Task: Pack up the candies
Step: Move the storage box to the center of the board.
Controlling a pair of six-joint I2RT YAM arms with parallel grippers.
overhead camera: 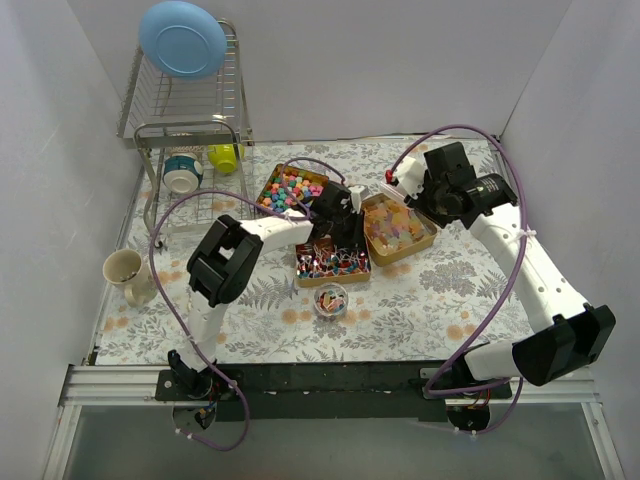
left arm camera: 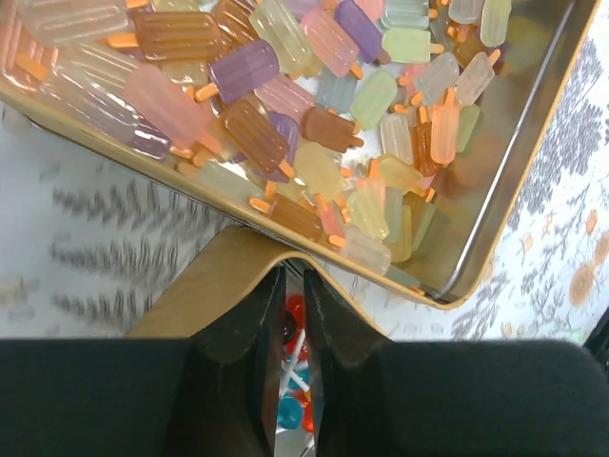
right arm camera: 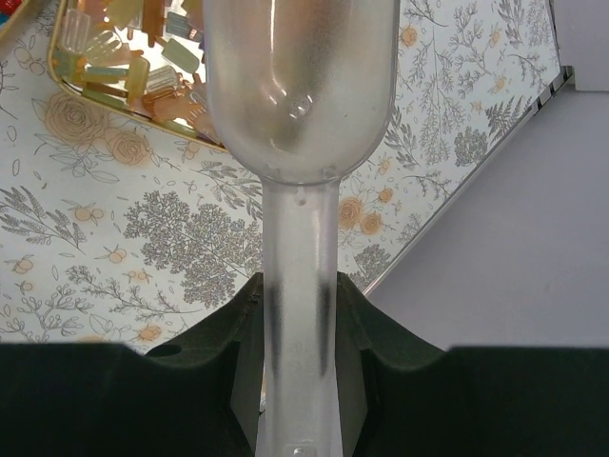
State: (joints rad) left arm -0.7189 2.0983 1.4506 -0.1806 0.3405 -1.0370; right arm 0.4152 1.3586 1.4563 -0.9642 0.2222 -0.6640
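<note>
Three gold trays stand mid-table. The left one (overhead camera: pixel 268 180) holds multicoloured lumps (overhead camera: pixel 292 188). The middle one (overhead camera: pixel 300 281) holds red, blue and white pieces (overhead camera: pixel 335 263). The right one (overhead camera: pixel 430 240) holds translucent gummies (overhead camera: pixel 395 228), which fill the left wrist view (left arm camera: pixel 314 114). My left gripper (overhead camera: pixel 340 222) (left arm camera: pixel 293 278) is nearly shut just inside the middle tray's far corner. My right gripper (overhead camera: pixel 405 185) (right arm camera: pixel 298 286) is shut on the handle of a clear plastic scoop (right arm camera: pixel 300 86) beside the gummy tray (right arm camera: pixel 59 76).
A small round glass bowl (overhead camera: pixel 330 299) with a few candies sits in front of the middle tray. A dish rack (overhead camera: pixel 190 120) with a blue plate (overhead camera: pixel 183 38) and cups stands back left. A mug (overhead camera: pixel 124 270) stands at the left. Walls close three sides.
</note>
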